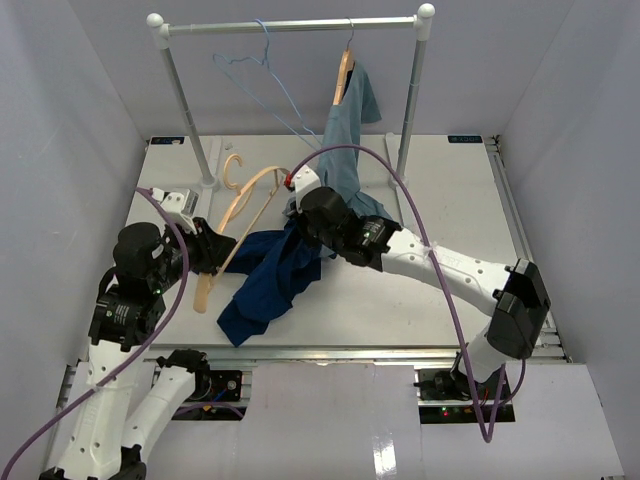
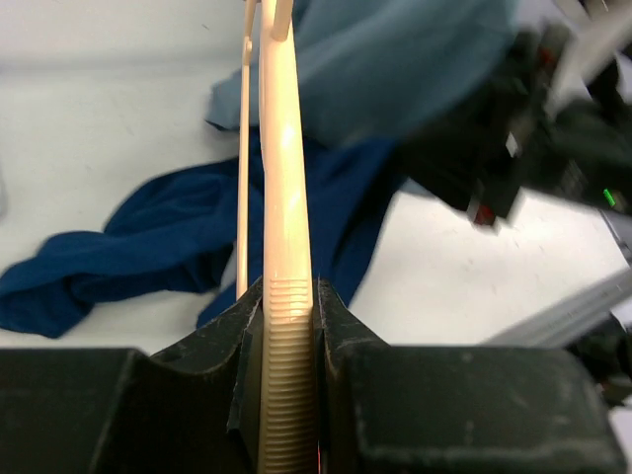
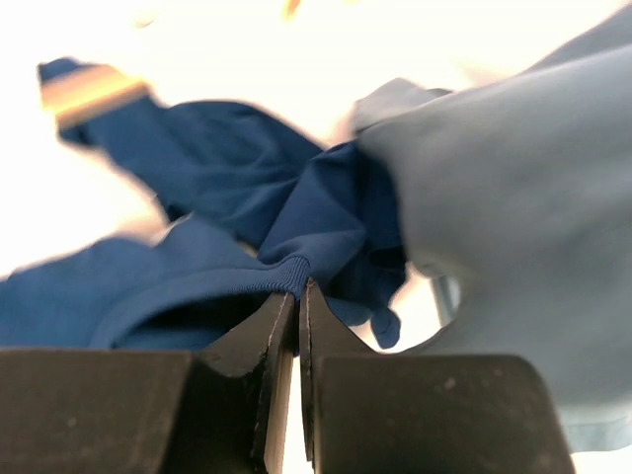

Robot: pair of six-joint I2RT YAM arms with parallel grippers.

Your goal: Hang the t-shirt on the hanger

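- Lower left: your left gripper [image 2: 288, 296] is clamped on the wooden hanger [image 1: 243, 208], steadying it for dressing.
- Centre: the navy t-shirt [image 1: 268, 285] lies crumpled just right of it.
- Your right gripper [image 3: 298, 288] pinches its ribbed edge, probably to draw it over.

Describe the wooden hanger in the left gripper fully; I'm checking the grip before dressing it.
The hanger is smooth light tan wood, with curved shoulders, a thin lower bar and a hook. The left gripper clamps the ribbed end of one arm. The navy t-shirt lies beside it on the table; contact between them is unclear.
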